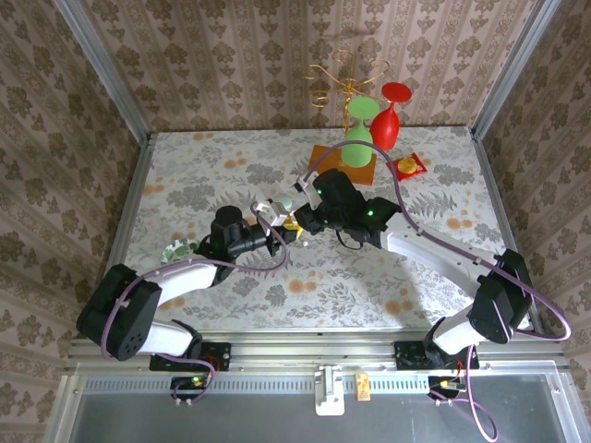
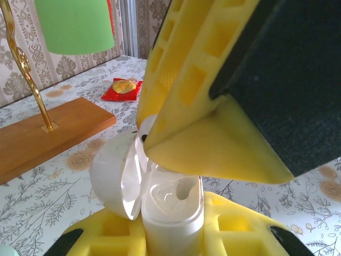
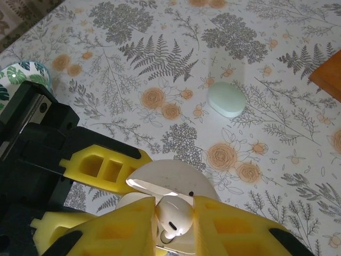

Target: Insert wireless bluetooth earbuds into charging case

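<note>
My left gripper (image 2: 173, 232) is shut on a white charging case (image 2: 173, 213) and holds it upright. The case's lid (image 2: 109, 170) hangs open to the left, and an empty socket (image 2: 185, 191) shows in its top. My right gripper (image 3: 175, 220) is shut on a white earbud (image 3: 175, 215) pinched between its yellow fingers. It hovers just over the open case (image 3: 170, 178), with one of its fingertips (image 2: 213, 144) almost touching the lid. In the top view both grippers meet mid-table, left gripper (image 1: 274, 224) beside right gripper (image 1: 297, 221).
A pale green oval case (image 3: 226, 100) lies on the floral tablecloth beyond the grippers. A leaf-patterned bowl (image 1: 175, 249) sits by the left arm. At the back stand a wooden base (image 1: 343, 161) with a gold stand, green and red glasses, and a red packet (image 1: 409, 165).
</note>
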